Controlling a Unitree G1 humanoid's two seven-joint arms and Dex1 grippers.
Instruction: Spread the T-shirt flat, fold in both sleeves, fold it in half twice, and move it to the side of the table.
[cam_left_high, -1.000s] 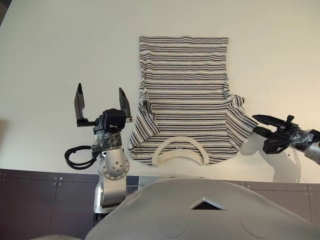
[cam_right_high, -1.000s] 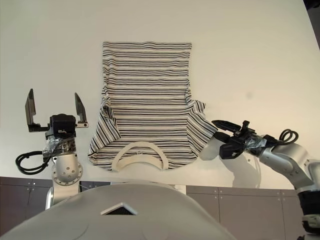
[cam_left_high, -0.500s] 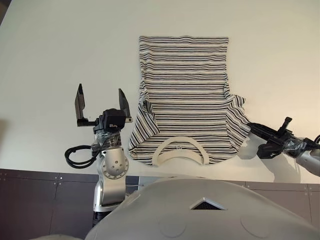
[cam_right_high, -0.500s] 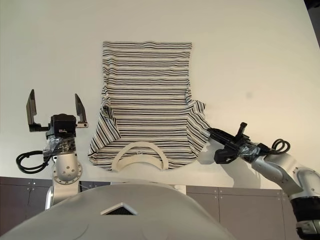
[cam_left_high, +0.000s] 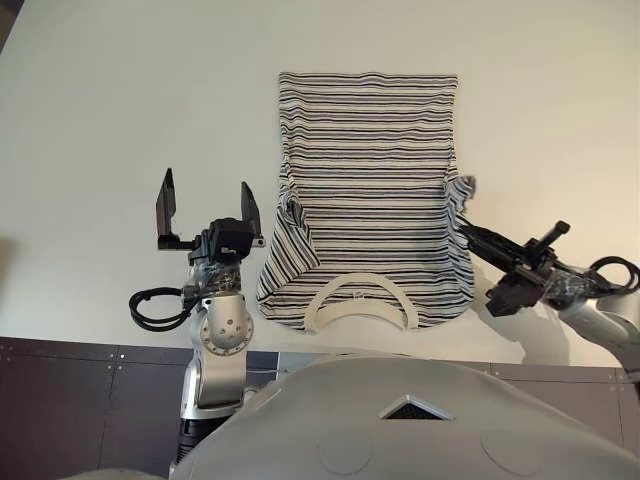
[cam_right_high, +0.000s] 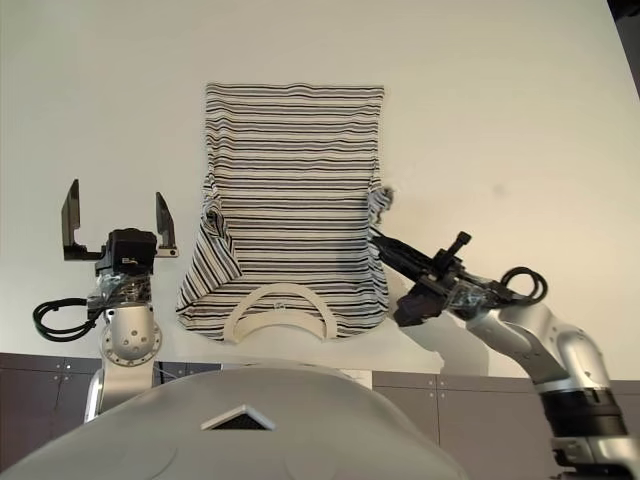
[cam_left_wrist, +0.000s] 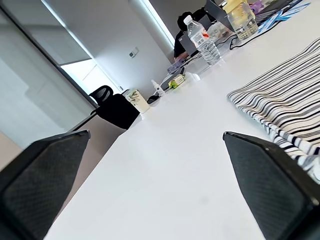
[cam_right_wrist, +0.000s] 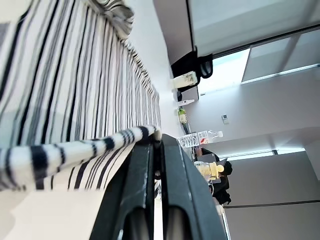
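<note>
T-shirt: right sleeve's hem is hidden inside the right gripper.
Left gripper: fingers are cut off by the edges.
Far clutter: perhaps cups; blurred.

The T-shirt had thin dark stripes on cream, with a plain cream collar. Tabletop was white, left end effector and right end effector both black.

A white table stands over a dark tiled floor. Beside it are a black chair and a bright window.
</note>
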